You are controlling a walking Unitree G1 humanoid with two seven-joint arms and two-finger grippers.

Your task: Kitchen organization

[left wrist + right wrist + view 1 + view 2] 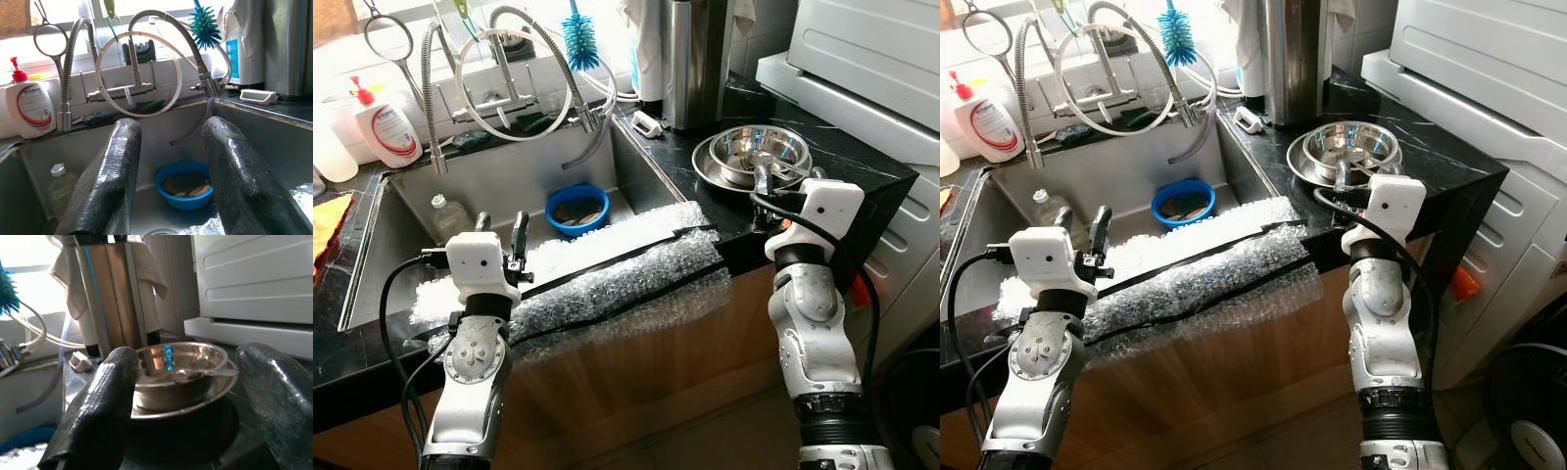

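**Both pincers open at the sink and the steel bowls**

Left pincer (501, 227): raised over the front edge of the sink (524, 176), two black fingers (105, 181) spread apart, nothing between them. It points into the basin toward the blue bowl (577, 209), which sits on the sink floor with brownish scraps inside. A clear bottle (448, 215) stands in the basin's left part.

Bubble wrap (607, 274) lies draped over the sink's front rim and the worktop (862, 162) edge, with a black strip running along it.

Right pincer (186, 396): at the worktop's front edge, fingers wide apart, empty, aimed at the steel bowl (764, 149). That bowl rests in a wider steel dish (707, 166), near a tall steel canister (697, 59).

Behind the sink: coiled hose faucet (524, 73), blue bottle brush (578, 37), soap bottle (386, 125) with red pump.
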